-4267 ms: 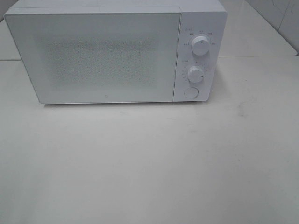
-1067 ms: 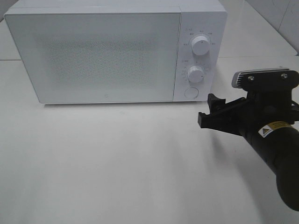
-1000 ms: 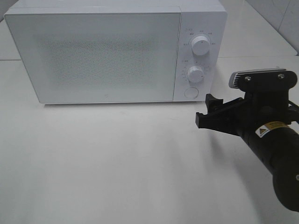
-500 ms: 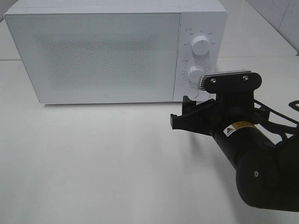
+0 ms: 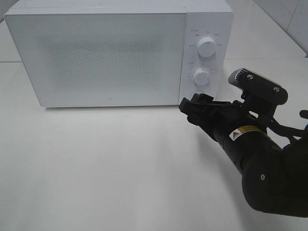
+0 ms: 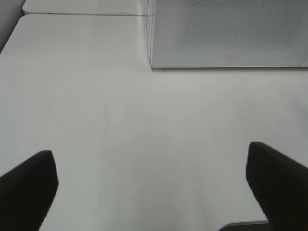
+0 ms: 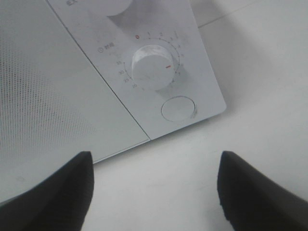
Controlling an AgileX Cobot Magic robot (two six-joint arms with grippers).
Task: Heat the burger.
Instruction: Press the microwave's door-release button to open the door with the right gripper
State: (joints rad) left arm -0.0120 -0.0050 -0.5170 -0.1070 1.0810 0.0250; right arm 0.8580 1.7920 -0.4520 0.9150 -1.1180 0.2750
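Smooth white plastic microwave [image 5: 110, 53], matt white table [image 5: 96, 168], matt black fingers [image 7: 53, 187].

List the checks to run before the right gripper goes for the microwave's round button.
1. Right gripper empty, jaws apart: ok.
2. Round button lies between the fingers in the right wrist view, nothing in the way: ok.
3. Microwave door shut, so it needs opening: ok.
4. Left gripper open, short of the microwave: ok.
5. Burger located: not ok, no view shows it.
6. Lower dial setting: cannot tell, markings too blurred.
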